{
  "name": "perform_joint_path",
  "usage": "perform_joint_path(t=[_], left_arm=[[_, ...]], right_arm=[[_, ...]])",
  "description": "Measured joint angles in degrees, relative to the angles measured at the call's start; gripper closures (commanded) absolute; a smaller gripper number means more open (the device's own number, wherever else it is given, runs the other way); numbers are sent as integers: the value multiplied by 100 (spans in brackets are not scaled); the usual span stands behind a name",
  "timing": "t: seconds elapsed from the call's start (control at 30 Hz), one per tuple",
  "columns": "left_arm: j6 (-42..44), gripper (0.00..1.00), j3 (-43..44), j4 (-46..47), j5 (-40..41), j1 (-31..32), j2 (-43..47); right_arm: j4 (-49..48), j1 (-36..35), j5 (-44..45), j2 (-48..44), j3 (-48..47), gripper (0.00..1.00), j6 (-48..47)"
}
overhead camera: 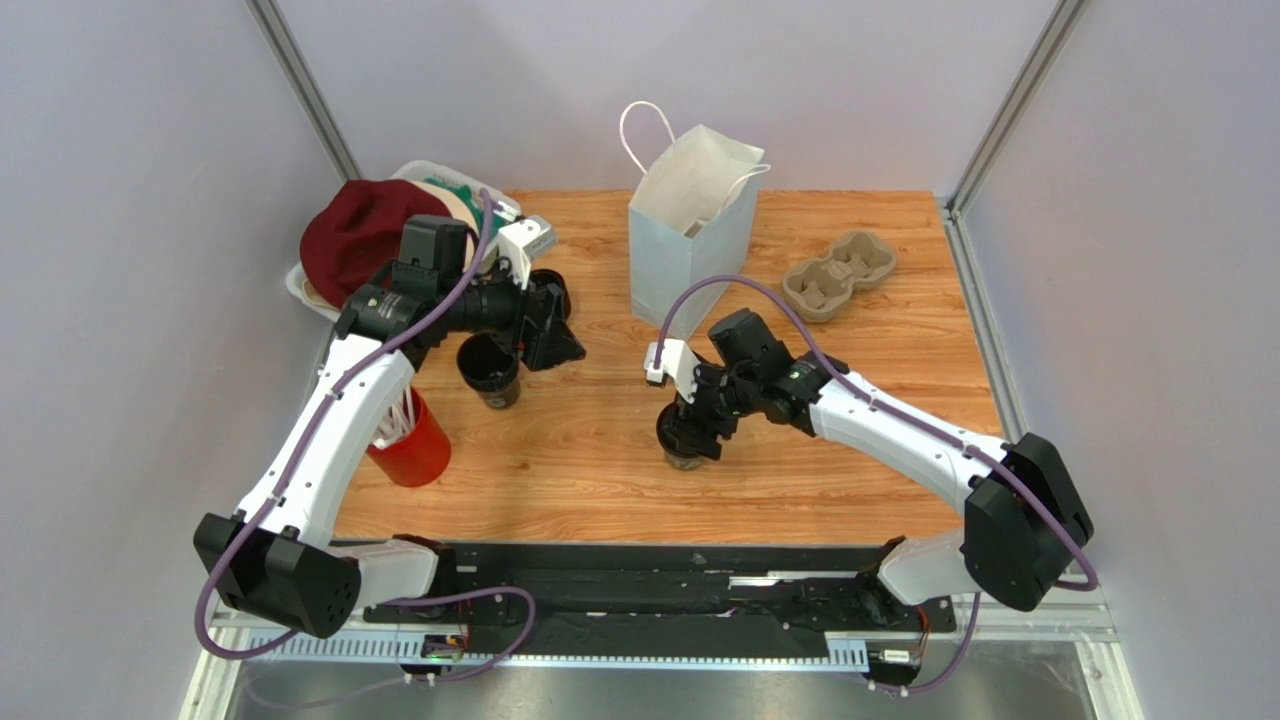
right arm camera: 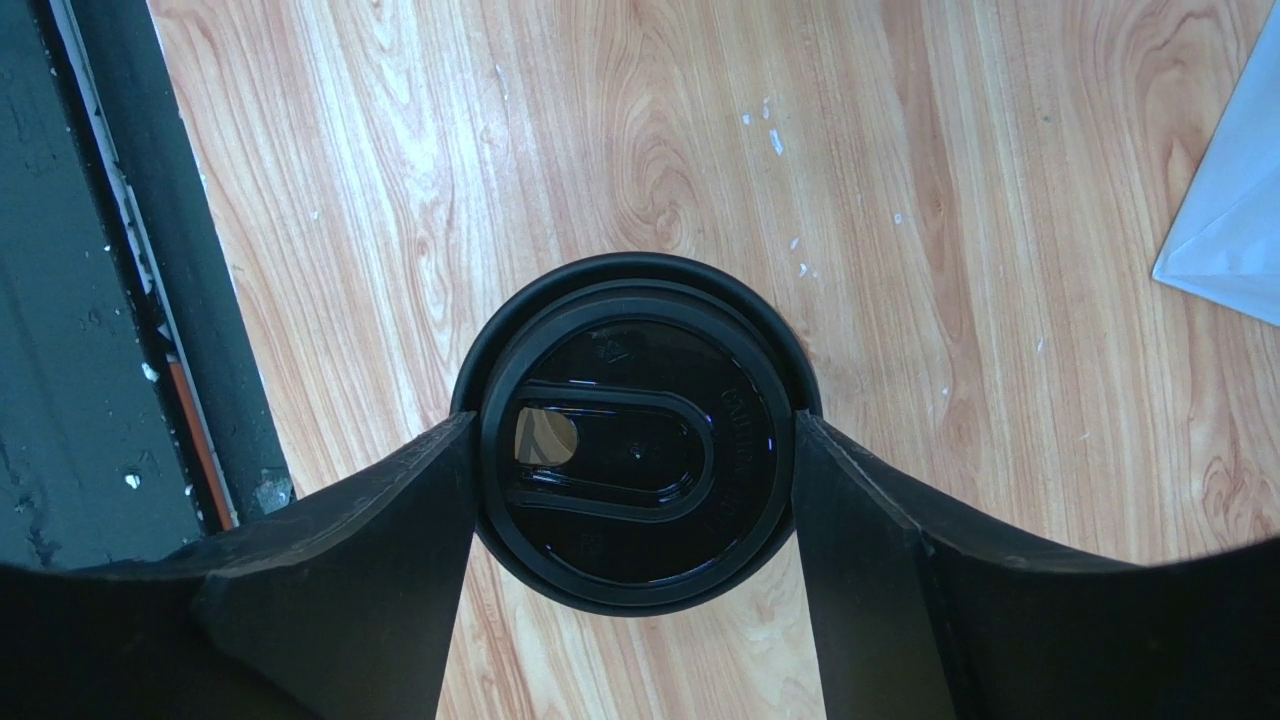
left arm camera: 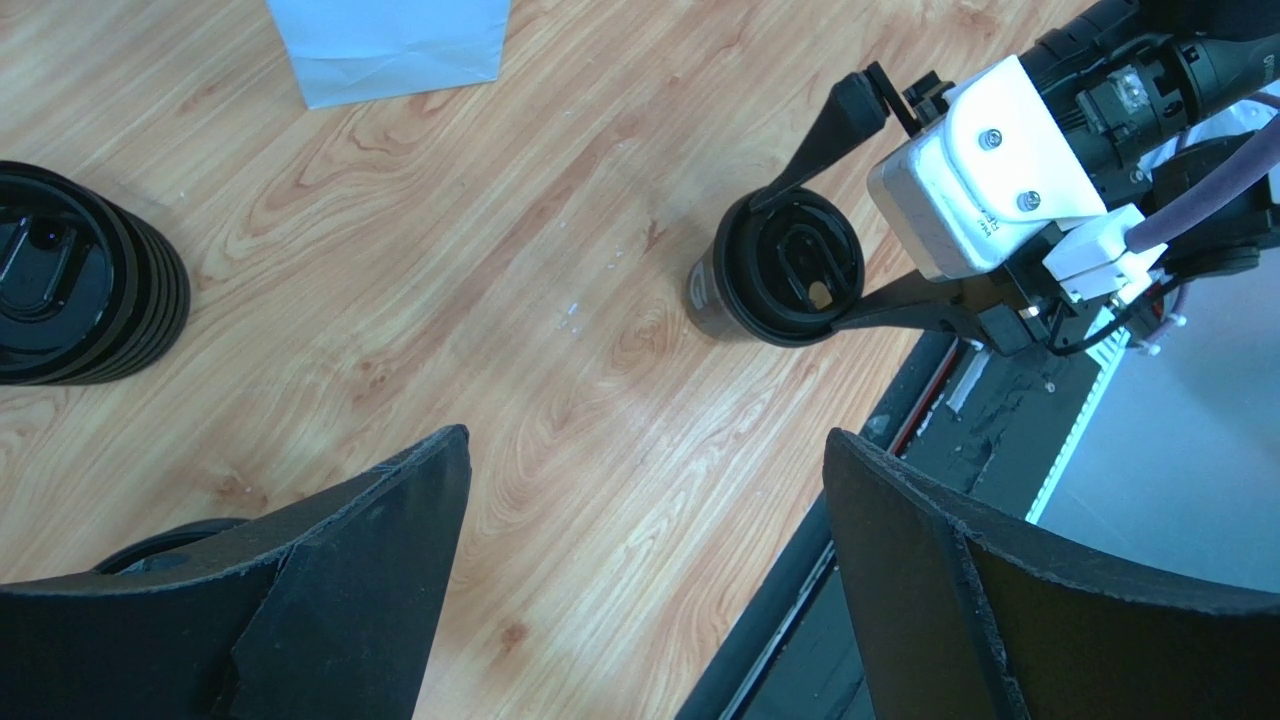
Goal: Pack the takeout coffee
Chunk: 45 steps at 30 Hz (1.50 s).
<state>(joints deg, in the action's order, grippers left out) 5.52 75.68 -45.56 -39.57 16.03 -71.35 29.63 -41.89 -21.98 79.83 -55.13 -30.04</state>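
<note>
The takeout coffee (right arm camera: pixel 636 450) is a small black cup with a black sip lid, and brown shows through the lid's hole. It stands upright on the wooden table (overhead camera: pixel 601 450) near the front middle. My right gripper (right arm camera: pixel 636 428) straddles it from above, and both fingers touch the lid's rim on opposite sides. The left wrist view shows the same cup (left arm camera: pixel 781 270) between those fingers. My left gripper (left arm camera: pixel 643 443) hovers open over bare wood with nothing between its fingers. It is left of the pale-blue paper bag (overhead camera: pixel 691 225).
An open black cup (overhead camera: pixel 489 368) stands just below my left gripper (overhead camera: pixel 553 345). A stack of black lids (left arm camera: pixel 75 293) sits nearby. The grey pulp cup tray (overhead camera: pixel 839 273) lies right of the bag. A red cup of straws (overhead camera: pixel 409 438) stands front left, and a bin with a maroon cloth (overhead camera: pixel 353 233) back left.
</note>
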Motion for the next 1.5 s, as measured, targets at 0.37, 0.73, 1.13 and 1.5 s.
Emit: perform_joint_path(t=[0.37, 0.73, 1.13, 1.5], left_arm=[[24, 4, -2, -7, -2, 0, 2], [-96, 4, -492, 251, -557, 85, -782], [-229, 4, -190, 466, -245, 1121, -2498], [-439, 4, 101, 809, 74, 1272, -3254]], right_arm=[[-269, -155, 98, 280, -90, 31, -2], [-433, -162, 177, 118, 66, 30, -9], [-542, -170, 181, 39, 164, 30, -15], [-581, -170, 184, 20, 197, 30, -20]])
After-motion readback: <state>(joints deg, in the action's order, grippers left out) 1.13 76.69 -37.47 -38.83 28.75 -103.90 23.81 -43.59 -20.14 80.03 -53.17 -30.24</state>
